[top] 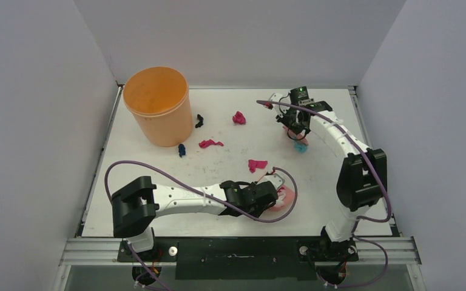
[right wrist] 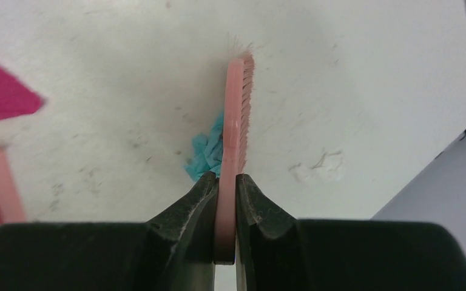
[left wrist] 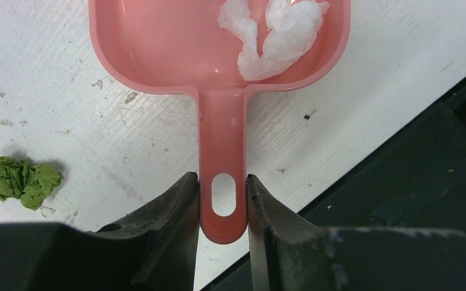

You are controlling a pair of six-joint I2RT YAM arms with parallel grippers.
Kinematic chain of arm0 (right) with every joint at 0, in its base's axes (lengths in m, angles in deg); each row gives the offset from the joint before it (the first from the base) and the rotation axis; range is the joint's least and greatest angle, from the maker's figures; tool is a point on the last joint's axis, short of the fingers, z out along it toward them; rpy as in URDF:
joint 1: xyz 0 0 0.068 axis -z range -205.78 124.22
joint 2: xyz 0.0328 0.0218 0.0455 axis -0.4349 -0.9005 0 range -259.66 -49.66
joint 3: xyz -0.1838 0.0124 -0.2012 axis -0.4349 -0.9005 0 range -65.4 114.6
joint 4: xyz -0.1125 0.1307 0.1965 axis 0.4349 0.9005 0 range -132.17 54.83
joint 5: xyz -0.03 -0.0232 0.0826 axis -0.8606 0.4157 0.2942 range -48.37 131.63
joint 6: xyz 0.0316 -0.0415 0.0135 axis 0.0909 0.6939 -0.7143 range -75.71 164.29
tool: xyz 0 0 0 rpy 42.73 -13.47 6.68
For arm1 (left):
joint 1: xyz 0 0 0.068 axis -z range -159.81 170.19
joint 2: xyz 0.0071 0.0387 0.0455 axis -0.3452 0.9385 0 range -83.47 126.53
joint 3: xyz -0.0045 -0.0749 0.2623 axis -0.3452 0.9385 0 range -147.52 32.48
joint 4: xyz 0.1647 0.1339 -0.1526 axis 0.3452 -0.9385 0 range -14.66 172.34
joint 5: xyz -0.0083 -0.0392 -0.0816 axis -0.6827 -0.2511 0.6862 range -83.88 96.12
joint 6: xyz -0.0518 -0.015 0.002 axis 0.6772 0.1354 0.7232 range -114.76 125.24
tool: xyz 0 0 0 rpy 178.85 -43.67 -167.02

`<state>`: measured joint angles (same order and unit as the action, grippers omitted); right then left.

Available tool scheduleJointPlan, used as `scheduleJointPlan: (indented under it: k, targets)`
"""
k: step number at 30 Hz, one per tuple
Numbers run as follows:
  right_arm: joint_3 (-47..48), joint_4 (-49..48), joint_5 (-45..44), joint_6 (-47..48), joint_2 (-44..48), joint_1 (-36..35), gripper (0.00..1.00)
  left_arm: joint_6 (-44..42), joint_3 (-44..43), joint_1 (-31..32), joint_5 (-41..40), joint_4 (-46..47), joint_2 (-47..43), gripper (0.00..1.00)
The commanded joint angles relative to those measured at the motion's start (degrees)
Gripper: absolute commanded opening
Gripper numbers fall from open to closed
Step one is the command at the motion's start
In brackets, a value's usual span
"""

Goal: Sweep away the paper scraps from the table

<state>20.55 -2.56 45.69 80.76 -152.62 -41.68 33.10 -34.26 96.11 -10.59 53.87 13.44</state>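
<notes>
My left gripper point(left wrist: 222, 182) is shut on the handle of the pink dustpan point(left wrist: 218, 54), which lies near the table's front edge point(top: 282, 197) and holds a white paper scrap point(left wrist: 276, 36). A green scrap point(left wrist: 18, 180) lies on the table beside it. My right gripper point(right wrist: 226, 182) is shut on the pink hand brush point(right wrist: 238, 115), held at the back right point(top: 295, 130) with a teal scrap point(right wrist: 206, 154) against it. Magenta scraps point(top: 238, 117) point(top: 210, 143) point(top: 256, 164), a black one point(top: 199, 120) and a dark blue one point(top: 181, 149) lie across the white table point(top: 230, 206).
A tall orange bucket point(top: 158, 106) stands at the back left of the table. Grey walls close in the left, back and right sides. A metal frame point(top: 236, 248) runs along the front edge by the arm bases.
</notes>
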Motion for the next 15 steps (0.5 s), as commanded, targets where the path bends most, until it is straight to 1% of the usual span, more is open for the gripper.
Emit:
scheduleJointPlan:
  k: [1, 6, 9, 15]
  targets:
    - [-5.87, 8.64, 8.91, -6.04, 9.31, -2.05, 0.05, -0.24, -2.78, -1.06, 0.22, 1.62, 1.02, 0.0]
    - [-8.67, 13.35, 16.6, -12.16, 15.2, -3.76, 0.05, -0.33, -2.68, -1.8, 1.15, 3.53, 2.31, 0.0]
    - [-9.19, 16.2, 21.77, -13.19, 17.72, -4.28, 0.05, -0.46, -2.9, -1.96, 1.54, 4.77, 3.4, 0.0]
    - [-8.58, 20.02, 25.23, -14.94, 19.38, -4.16, 0.05, -0.7, -3.58, -2.0, 2.28, 5.81, 5.92, 0.0]
